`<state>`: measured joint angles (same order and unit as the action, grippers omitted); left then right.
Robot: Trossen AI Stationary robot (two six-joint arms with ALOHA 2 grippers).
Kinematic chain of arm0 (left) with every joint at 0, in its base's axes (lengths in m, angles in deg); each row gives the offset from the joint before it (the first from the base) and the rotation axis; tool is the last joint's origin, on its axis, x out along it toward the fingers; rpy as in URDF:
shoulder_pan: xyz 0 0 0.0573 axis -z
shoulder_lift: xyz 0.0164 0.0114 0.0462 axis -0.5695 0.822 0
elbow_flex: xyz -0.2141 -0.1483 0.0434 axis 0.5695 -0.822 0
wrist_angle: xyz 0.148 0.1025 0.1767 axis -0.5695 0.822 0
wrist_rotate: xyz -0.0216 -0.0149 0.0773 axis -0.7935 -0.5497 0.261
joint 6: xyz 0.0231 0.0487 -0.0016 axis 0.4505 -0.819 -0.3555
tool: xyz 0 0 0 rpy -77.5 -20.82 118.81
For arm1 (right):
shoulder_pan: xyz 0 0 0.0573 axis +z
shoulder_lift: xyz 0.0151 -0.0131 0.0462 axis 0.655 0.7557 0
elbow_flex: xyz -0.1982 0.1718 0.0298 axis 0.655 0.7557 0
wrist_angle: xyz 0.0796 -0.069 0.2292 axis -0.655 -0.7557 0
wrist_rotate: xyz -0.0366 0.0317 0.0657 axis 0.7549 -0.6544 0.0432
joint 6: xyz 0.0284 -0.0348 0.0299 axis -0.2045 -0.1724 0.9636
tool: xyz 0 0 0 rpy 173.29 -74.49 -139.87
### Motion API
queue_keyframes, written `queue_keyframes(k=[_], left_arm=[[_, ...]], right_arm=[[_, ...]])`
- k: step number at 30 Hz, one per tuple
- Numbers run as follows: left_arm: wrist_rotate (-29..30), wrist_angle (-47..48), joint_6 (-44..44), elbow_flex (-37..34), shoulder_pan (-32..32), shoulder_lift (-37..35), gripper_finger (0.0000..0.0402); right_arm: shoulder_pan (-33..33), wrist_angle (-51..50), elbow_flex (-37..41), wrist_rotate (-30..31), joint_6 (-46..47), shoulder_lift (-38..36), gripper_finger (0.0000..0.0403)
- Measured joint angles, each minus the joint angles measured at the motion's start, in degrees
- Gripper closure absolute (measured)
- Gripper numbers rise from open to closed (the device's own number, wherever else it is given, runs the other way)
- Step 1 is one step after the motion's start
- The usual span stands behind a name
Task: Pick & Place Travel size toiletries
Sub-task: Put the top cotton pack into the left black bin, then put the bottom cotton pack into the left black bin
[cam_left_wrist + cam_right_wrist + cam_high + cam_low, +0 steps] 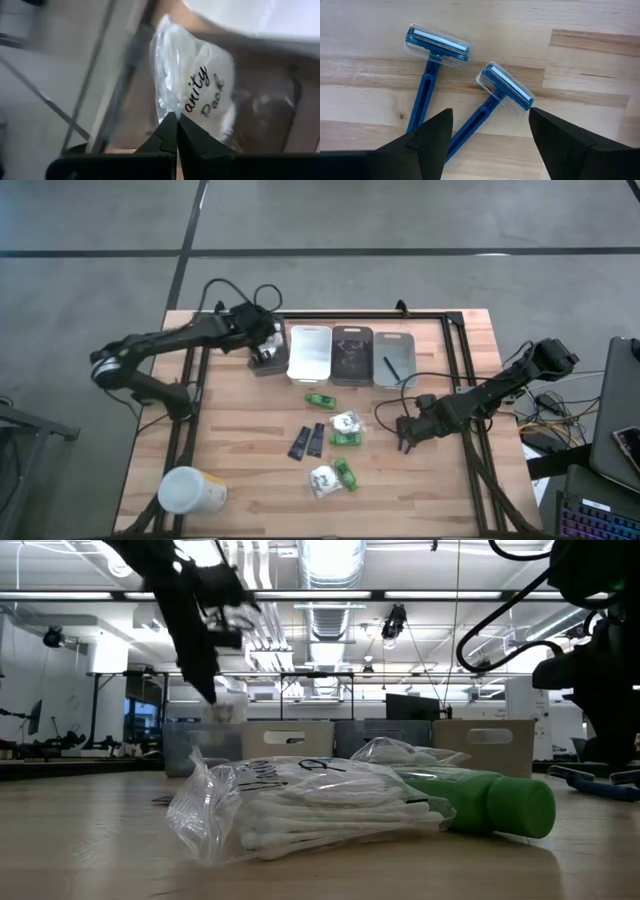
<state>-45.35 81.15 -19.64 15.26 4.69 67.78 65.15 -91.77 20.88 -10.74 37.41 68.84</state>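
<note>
While the left gripper [265, 352] hangs over the leftmost, dark bin [268, 360] at the table's [240, 460] far edge, its fingers [172, 135] are pinched together on a clear vanity packet [200, 95] printed with dark script. Four bins stand in a row: that one, then a white bin [310, 353], a dark bin [352, 355] and a grey bin [394, 357] with one thin blue stick inside. Loose on the wood near centre: three green bottles [320, 400], two white packets [323, 480], two flat black sachets [308, 442], all clustered, with bare board around them. A white-and-yellow cup [192, 491] lies near the front left corner. In the low view, a swab packet [300, 810] sits just beside a green bottle [485, 802]. Well right of the cluster, the right gripper [408, 436] hovers low, jaws spread wide and holding nothing, above two blue razors [432, 60] lying side by side, apart, on open wood.
</note>
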Motion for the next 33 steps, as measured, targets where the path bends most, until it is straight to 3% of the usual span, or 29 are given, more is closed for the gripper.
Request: queue_keyframes(k=[5, 9, 19, 21, 26, 33], left_arm=[[1.1, 0.0, 3.1, -0.5, -0.2, 6.7, 0.0387], [0.4, 0.1, 5.9, 0.0, 0.2, 8.1, 0.0339], [-1.5, 4.4, 7.0, 0.2, 2.5, -3.6, 0.0173], [-5.0, 5.4, 7.5, 0.2, 3.8, -7.9, 0.0154], [-23.6, 4.9, 8.1, 0.2, 5.5, -17.5, 0.0135], [-28.1, 4.1, 15.7, -0.3, 5.4, -23.0, 0.0133]], right_arm=[[0.0, 0.8, -0.1, -0.1, 0.0, 0.0, 0.0159], [0.0, 1.2, -0.3, -0.1, -0.3, 0.0, 0.0165], [0.0, 2.7, -0.3, -0.1, -0.4, 0.0, 0.0149], [0.0, 3.7, -0.3, -0.1, -0.4, 0.0, 0.0141], [0.0, 5.0, -0.2, 1.5, 1.8, 0.0, 0.0121], [0.0, 5.4, -0.2, 3.0, 3.9, 0.0, 0.0095]])
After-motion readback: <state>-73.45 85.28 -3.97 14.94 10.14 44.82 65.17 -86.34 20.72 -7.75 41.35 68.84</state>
